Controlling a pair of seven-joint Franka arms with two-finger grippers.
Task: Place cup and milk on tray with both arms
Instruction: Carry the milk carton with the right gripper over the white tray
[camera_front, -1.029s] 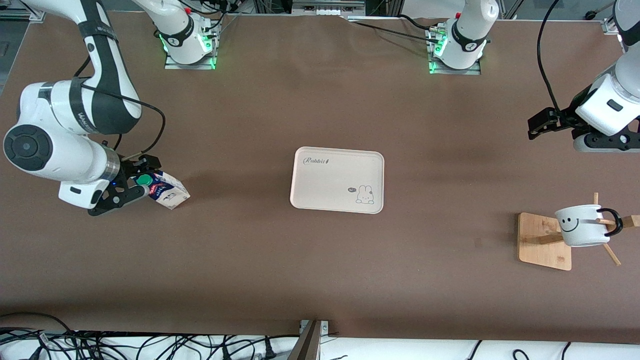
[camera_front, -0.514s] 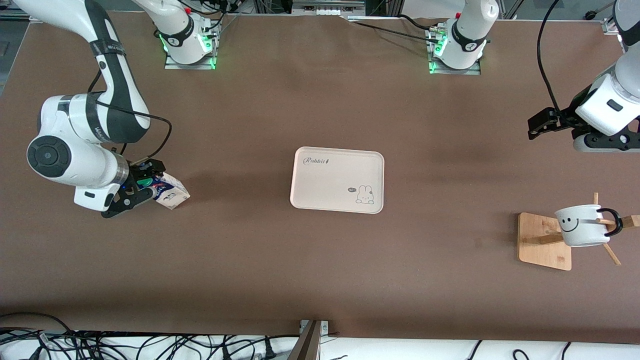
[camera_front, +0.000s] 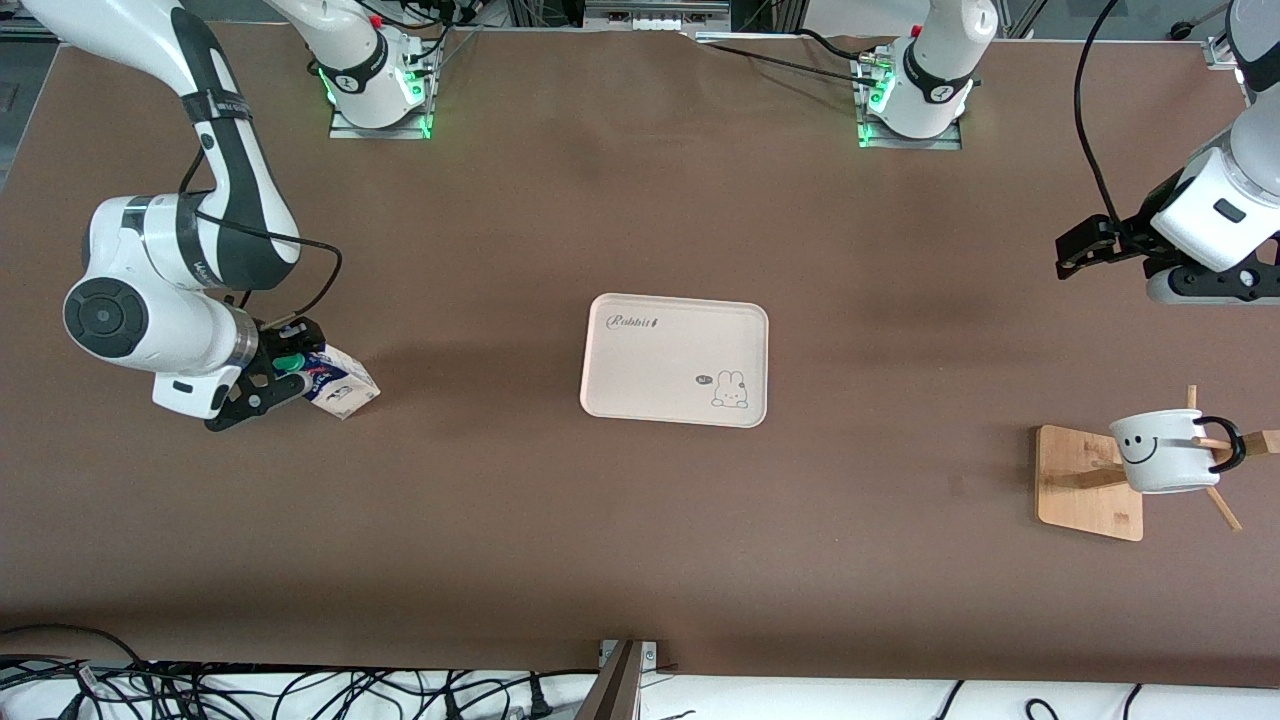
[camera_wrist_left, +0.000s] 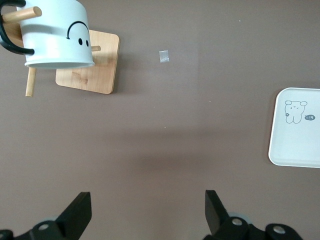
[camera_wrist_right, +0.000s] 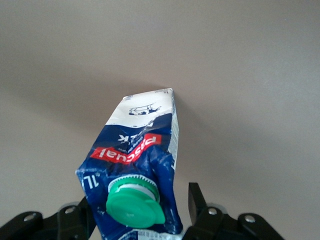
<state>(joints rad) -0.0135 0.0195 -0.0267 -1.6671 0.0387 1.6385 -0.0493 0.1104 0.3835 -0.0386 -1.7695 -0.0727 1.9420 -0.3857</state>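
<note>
Already at the milk carton (camera_front: 340, 385), the right claw (camera_front: 272, 378) straddles the carton's gabled top at the right arm's end of the desk, one finger (camera_wrist_right: 196, 202) standing just off the carton's side and the other hidden by the carton, so a firm pinch cannot yet be confirmed. In the right wrist view the round green cap (camera_wrist_right: 135, 202) sits right between the claw's fingers, and the carton leans away from the claw, its long axis running from the cap out toward its base on the desk. The cream Rabbit tray (camera_front: 675, 360) lies mid-desk, well apart from the carton toward the left arm's end, so the carry looks to run that way. Meanwhile the left claw (camera_front: 1085, 247) waits spread wide and empty above bare desk; the smiley-face mug (camera_front: 1160, 452) hangs on a peg of its wooden rack (camera_front: 1085, 485), nearer the front camera than that claw.
</note>
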